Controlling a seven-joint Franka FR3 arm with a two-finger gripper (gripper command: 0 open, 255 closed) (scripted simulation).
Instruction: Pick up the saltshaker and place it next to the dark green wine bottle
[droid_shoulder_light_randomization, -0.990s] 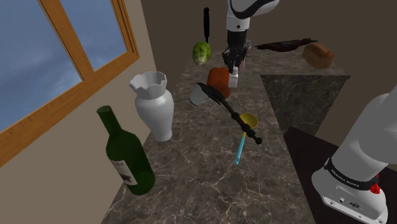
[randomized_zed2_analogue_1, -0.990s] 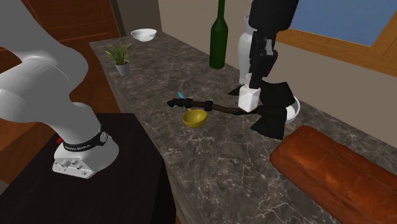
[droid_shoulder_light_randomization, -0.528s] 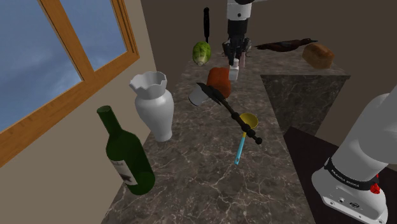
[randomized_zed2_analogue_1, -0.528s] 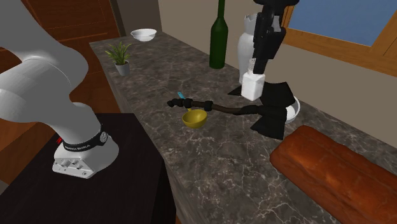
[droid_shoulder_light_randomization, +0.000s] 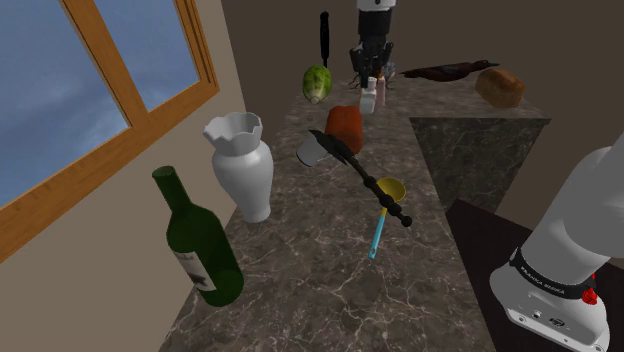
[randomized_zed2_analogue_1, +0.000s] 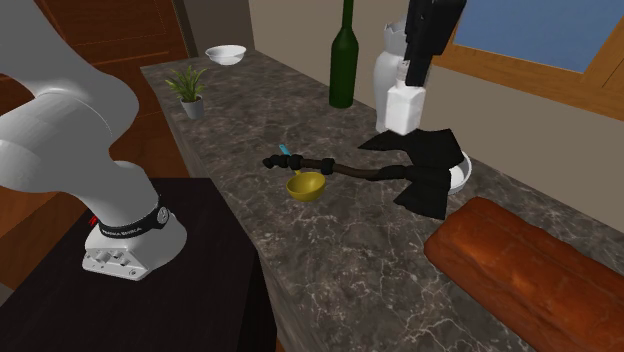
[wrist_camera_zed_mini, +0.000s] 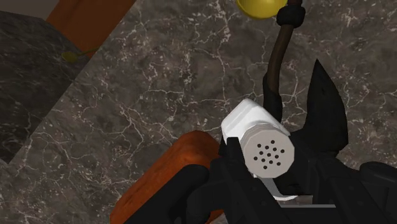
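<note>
My black gripper (droid_shoulder_light_randomization: 370, 78) is shut on a white saltshaker (droid_shoulder_light_randomization: 369, 98) and holds it in the air above the far end of the marble counter (droid_shoulder_light_randomization: 320, 280). In the second exterior view the saltshaker (randomized_zed2_analogue_1: 403, 108) hangs under the gripper (randomized_zed2_analogue_1: 413, 72), in front of a white vase (randomized_zed2_analogue_1: 385, 75). The wrist view has the saltshaker's perforated cap (wrist_camera_zed_mini: 270, 153) clasped by the gripper (wrist_camera_zed_mini: 270, 168). The dark green wine bottle (droid_shoulder_light_randomization: 200, 245) stands near the counter's front, at the shoulder view's left. It also stands upright beside the vase in the second exterior view (randomized_zed2_analogue_1: 343, 60).
Below the gripper lie a red-brown loaf (droid_shoulder_light_randomization: 343, 122), a black axe (droid_shoulder_light_randomization: 352, 162) and a yellow ladle (droid_shoulder_light_randomization: 388, 192) with a blue handle. The white vase (droid_shoulder_light_randomization: 243, 165) stands between bottle and loaf. A green vegetable (droid_shoulder_light_randomization: 317, 82), a white bowl (randomized_zed2_analogue_1: 225, 54) and a small plant (randomized_zed2_analogue_1: 188, 92) sit further off.
The gripper has risen with the saltshaker, lifting it well clear of the counter and the axe. Nothing else has moved.
</note>
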